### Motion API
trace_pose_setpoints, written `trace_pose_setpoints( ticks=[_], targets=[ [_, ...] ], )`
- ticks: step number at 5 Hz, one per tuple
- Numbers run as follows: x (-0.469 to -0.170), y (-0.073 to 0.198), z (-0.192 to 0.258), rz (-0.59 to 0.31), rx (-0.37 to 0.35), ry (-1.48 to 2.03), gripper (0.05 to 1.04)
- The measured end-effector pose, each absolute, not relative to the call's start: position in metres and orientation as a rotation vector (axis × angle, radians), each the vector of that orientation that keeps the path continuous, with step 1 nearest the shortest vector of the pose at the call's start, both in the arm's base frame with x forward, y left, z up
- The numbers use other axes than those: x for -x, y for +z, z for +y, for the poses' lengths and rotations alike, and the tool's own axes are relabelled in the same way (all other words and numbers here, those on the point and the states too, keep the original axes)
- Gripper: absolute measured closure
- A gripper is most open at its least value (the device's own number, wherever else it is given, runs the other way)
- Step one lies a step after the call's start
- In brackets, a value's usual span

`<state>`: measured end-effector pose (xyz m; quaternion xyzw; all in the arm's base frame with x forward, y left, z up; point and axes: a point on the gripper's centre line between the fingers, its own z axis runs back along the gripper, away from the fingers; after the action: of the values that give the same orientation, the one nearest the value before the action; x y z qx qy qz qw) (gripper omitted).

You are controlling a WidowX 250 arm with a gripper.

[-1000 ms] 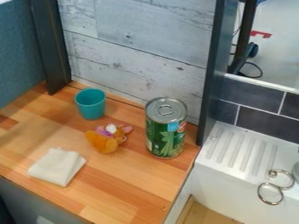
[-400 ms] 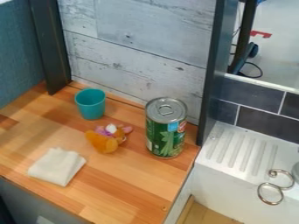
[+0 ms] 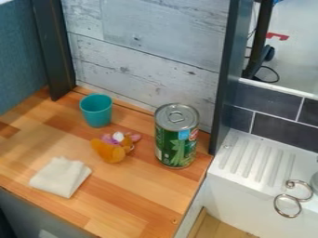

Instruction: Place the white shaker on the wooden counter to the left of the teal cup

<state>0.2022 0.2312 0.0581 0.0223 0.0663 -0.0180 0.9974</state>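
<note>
Plush toy (image 3: 112, 151), its rounded body orange and its other end pink, purple and white, lies on the wooden table (image 3: 140, 186), roughly amid the other things there and touching none of them. From where I stand, its orange part points toward me and a little to the left, while the pink and white bits sit behind it and to the right.

To its right, near the table's right edge, a tall green food can (image 3: 177, 142) stands upright, a flat pull ring on its silver lid and green vegetables pictured on its side. Behind the toy and a bit to the left, a teal cup (image 3: 97, 113) is upright too, its mouth open upward. Nearer me on the left, a folded whitish cloth (image 3: 60, 176) lies flat, apart from the toy.

As for the end effector, I cannot tell whether it stands apart, together or clamped on something, and I can't make out the arm's pose either.

Farther out, pale wood-look boards (image 3: 146, 62) rise behind the table between two dark uprights, with a blue panel (image 3: 20, 56) at the far left. On the right sits a white sink unit (image 3: 233, 195) with a ribbed top, looped metal pieces (image 3: 299, 200) at its front and dark tiles (image 3: 286, 133) behind.
</note>
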Motion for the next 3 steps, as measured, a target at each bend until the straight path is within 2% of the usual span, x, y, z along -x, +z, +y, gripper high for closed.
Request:
trace_pose_setpoints(
  ticks=[2, 3],
  targets=[
    [-0.204, 0.054, 0.239, 0.147, -0.069, 0.001, 0.081],
    [-0.205, 0.043, 0.239, 0.167, -0.05, 0.011, 0.081]
  ],
)
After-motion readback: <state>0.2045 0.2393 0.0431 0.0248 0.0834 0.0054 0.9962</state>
